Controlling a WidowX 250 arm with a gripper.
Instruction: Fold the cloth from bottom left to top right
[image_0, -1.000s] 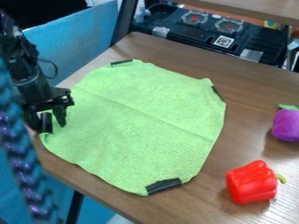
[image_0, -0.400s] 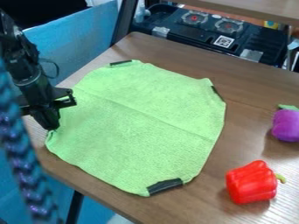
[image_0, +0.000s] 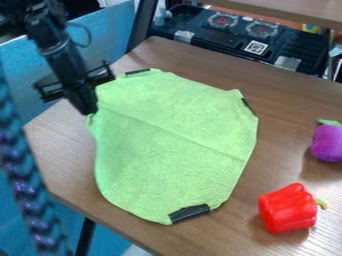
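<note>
Cloth (image_0: 170, 145) lies on the table (image_0: 57, 142), mostly flat, with its left corner in my gripper (image_0: 89, 111), closed up tight on a small pinch of fabric. Step in hand, as I judge it: carry that corner over to the top right. To do it well, I should raise it enough that the underside clears the layer below, then swing across on a low, even arc, slanting over the middle. Too quick or too high and the far side probably drags along; too low and it bunches instead of folding. The pinch looks shallow (slip risk, so no jerks). I should let go only once the corner sits over the top right edge, near the strip (image_0: 248, 105) there.

Looks: light green, thin, textured like a towel, corners cut off or rounded. One straight crease runs from upper left to lower right. Black strips (image_0: 189, 213) mark the bottom and top edges too. Left side curves inward below my grip, fabric drawn up towards it. No fold made yet.
</note>
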